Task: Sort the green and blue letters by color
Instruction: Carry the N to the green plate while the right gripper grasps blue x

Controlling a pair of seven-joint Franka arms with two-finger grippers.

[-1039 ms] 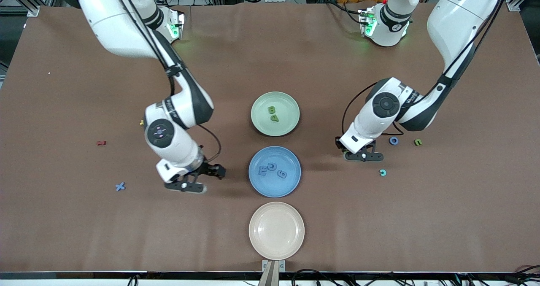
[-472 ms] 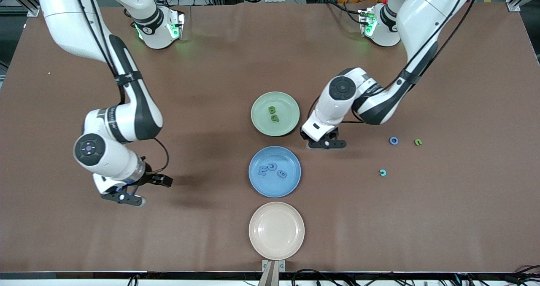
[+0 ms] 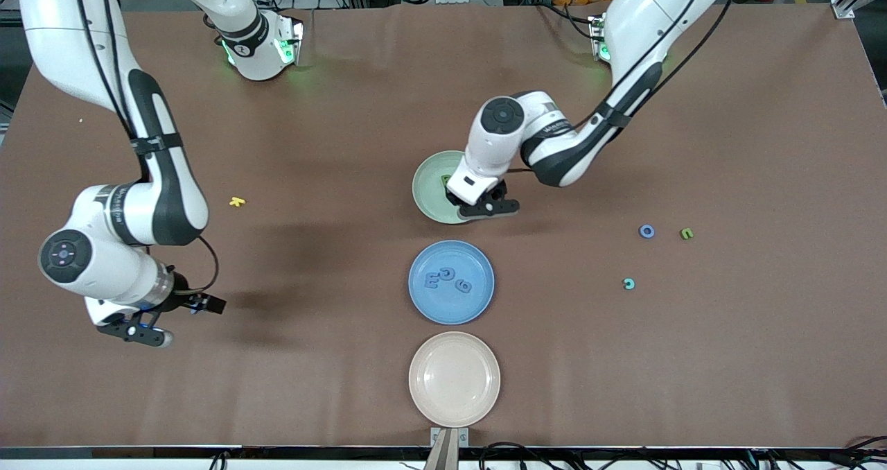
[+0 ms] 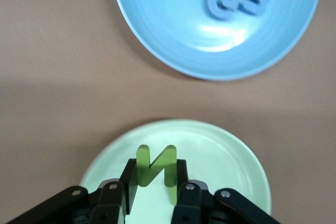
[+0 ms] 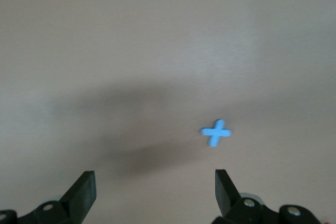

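Both arms had swung since the earlier frame: the left end effector (image 3: 488, 209), clenched on an olive green letter (image 4: 156, 164), now hung over the pale green plate (image 3: 426, 191), letter upright directly above its glossy dish. The right end effector (image 5: 152, 192), fingers spread, hovered above the brown worktop (image 3: 332, 144) with the chunky blue cross letter (image 5: 216, 132) just ahead.

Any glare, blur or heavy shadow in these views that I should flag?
Front view: sharp, with soft arm shadows on the brown table. Left wrist view: a bright glare patch on the blue plate, and the green letter in the left tool is crisp. Right wrist view: soft overall, the blue X slightly blurred beside a broad shadow.
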